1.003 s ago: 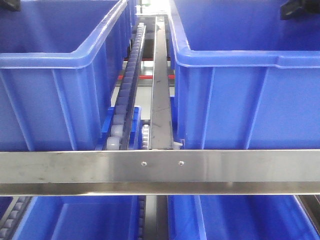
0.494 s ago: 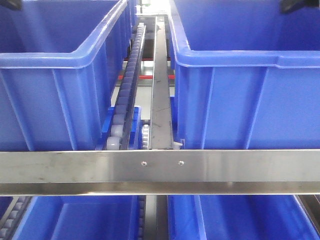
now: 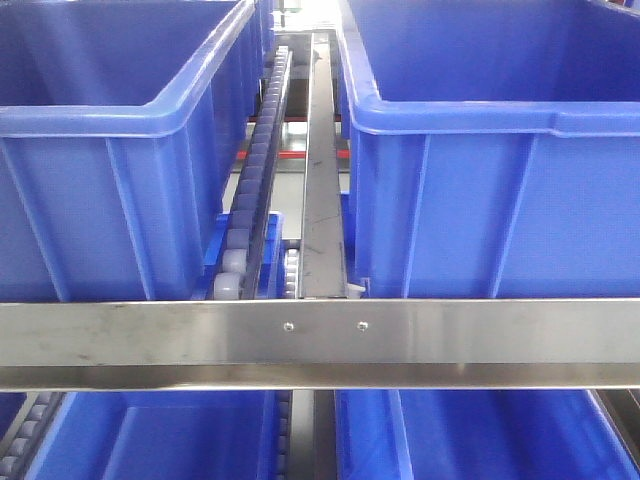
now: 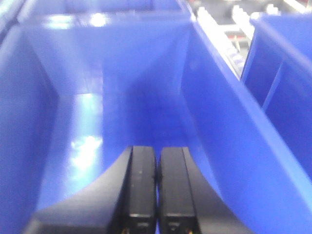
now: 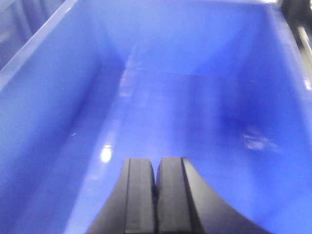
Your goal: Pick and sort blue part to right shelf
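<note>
The blue part is not in view in any frame. The shelf fills the front view: a flat steel front bar [image 3: 320, 340], white roller tracks [image 3: 255, 170] and large open blue bins on the left [image 3: 110, 200] and right [image 3: 500, 190]. My left gripper [image 4: 157, 153] is shut and empty, hanging over the inside of a blue bin [image 4: 87, 112]. My right gripper [image 5: 156, 163] is shut and empty over the bare floor of another blue bin [image 5: 195, 107]. Neither gripper shows in the front view.
A steel rail [image 3: 322, 170] runs between the two upper bins beside the rollers. Lower-tier blue bins [image 3: 160, 440] sit under the front bar. In the left wrist view a second bin's wall [image 4: 282, 83] stands to the right past a roller track [image 4: 219, 29].
The dark gripper tips at the top left and top right corners of the front view have withdrawn upward out of that view. The bins and rack have not moved.
</note>
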Tool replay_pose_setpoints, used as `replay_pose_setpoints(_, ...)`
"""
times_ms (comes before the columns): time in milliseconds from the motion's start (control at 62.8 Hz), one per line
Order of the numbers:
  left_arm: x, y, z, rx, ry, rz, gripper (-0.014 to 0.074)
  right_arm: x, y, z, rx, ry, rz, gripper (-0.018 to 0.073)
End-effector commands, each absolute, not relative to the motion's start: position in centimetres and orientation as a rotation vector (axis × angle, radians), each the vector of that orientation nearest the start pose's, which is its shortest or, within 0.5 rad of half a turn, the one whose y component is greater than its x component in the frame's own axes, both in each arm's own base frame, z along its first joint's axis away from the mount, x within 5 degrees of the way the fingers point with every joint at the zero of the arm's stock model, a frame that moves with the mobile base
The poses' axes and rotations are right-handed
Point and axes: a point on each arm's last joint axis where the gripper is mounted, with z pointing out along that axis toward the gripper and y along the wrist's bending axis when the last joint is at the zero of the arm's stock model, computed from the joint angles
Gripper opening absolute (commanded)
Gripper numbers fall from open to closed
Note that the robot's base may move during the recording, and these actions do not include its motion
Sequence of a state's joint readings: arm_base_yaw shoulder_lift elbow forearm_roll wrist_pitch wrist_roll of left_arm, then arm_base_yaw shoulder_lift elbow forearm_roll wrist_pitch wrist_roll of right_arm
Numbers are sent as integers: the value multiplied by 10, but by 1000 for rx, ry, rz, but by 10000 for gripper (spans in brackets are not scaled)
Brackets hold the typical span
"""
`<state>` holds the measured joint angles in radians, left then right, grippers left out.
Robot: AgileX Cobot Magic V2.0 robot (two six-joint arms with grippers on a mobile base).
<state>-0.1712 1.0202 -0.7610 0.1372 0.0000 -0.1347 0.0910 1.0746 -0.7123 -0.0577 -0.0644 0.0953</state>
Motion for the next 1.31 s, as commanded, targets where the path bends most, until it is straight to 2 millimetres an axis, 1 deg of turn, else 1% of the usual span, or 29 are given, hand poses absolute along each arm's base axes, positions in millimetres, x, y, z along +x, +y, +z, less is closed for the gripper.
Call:
replay_pose_setpoints(0, 210, -31, 369, 108, 1609, -132, 134, 223, 9, 350, -1, 1639, 68, 57)
replay_pose_setpoints(96, 198, -20, 365, 29, 1599, -132, 134, 209, 0, 351, 33, 1614, 36, 57)
replay_pose_setpoints(143, 190, -16, 360, 12, 1590, -122, 134, 201, 0, 350, 21, 1603, 24, 57)
replay_pose_setpoints(223, 171, -10, 349, -5, 1559, -107, 134, 183, 0, 341, -8, 1575, 6, 57)
replay_pose_setpoints(334, 146, -7, 332, -33, 1541, -116, 134, 160, 1, 328, -12, 1512, 11, 57)
replay_pose_setpoints(430, 128, -6, 314, -46, 1538, -126, 134, 142, 1, 316, -13, 1498, 11, 57)
replay_pose_setpoints(526, 110, -5, 298, -47, 1542, -125, 134, 126, 1, 307, -12, 1473, 12, 57)
replay_pose_setpoints(669, 88, -4, 284, -49, 1550, -123, 134, 107, 1, 297, -12, 1432, 11, 57)
replay_pose_setpoints(796, 76, -3, 285, -48, 1503, -125, 134, 97, 1, 294, -13, 1398, 11, 57)
replay_pose_setpoints(876, 72, -3, 287, -47, 1476, -126, 134, 96, 1, 294, -13, 1393, 11, 57)
replay_pose_setpoints(1290, 71, -3, 287, -47, 1472, -126, 134, 96, 1, 294, -13, 1393, 11, 57)
